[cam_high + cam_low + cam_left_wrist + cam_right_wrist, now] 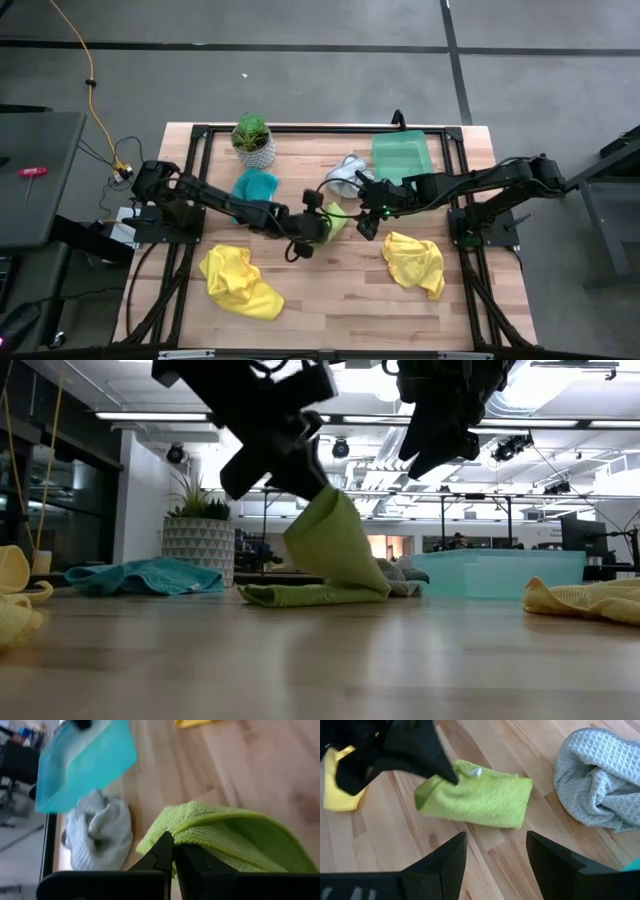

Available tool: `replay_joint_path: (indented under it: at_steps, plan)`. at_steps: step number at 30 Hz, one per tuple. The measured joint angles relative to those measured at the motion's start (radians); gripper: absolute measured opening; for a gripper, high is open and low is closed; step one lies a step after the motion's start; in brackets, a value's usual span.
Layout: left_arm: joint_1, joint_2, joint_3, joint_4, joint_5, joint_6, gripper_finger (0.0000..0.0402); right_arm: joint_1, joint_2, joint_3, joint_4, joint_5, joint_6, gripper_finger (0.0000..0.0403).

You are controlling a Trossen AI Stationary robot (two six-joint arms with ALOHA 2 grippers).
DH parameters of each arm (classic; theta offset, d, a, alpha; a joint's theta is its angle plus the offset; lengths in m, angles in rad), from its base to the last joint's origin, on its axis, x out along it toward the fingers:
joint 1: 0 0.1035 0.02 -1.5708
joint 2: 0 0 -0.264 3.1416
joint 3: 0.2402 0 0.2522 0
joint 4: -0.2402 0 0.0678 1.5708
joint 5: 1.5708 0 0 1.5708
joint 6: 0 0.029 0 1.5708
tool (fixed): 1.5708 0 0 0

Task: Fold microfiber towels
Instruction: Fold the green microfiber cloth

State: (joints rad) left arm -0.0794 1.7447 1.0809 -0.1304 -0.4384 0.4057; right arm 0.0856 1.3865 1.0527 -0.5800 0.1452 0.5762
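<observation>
The lime green towel [338,218] lies mid-table, and one end of it is raised; it also shows in the low view [330,555] and the right wrist view [480,797]. My left gripper [324,222] is shut on that raised end. My right gripper [495,851] is open and empty, hovering just right of the lime towel and above it [440,440]. The grey-white towel [345,175] lies crumpled behind it. The teal towel [255,186] lies by the plant. Two yellow towels [240,282] [415,260] lie crumpled near the front. My left gripper pinches a folded edge of the lime towel [200,837] between its two shut fingers [162,852]. The fingers slant down from the table's left. That end is lifted [325,510] and the towel slopes down from it. Its lower part [290,596] lies doubled on the table.
A translucent green tray [402,155] stands at the back right, close to the right of the grey-white towel. A small plant in a white pot [253,140] stands at the back left. Bare wood lies between the two yellow towels at the front.
</observation>
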Motion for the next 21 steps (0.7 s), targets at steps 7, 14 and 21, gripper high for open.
replay_joint_path:
  at_steps: [7,14,21]
  plan:
    - [-0.039,0.001,0.000,0.008,0.149,0.023,0.0008,0.000,0.000,0.000,0.001,0.005,0.000,0.0197]
    - [-0.055,0.001,0.000,0.001,0.151,0.048,0.0002,0.000,0.000,0.000,0.028,-0.022,0.019,0.0197]
    - [-0.026,0.002,0.000,0.062,0.130,0.075,0.0003,0.040,-0.005,0.000,0.000,-0.105,0.014,0.0197]
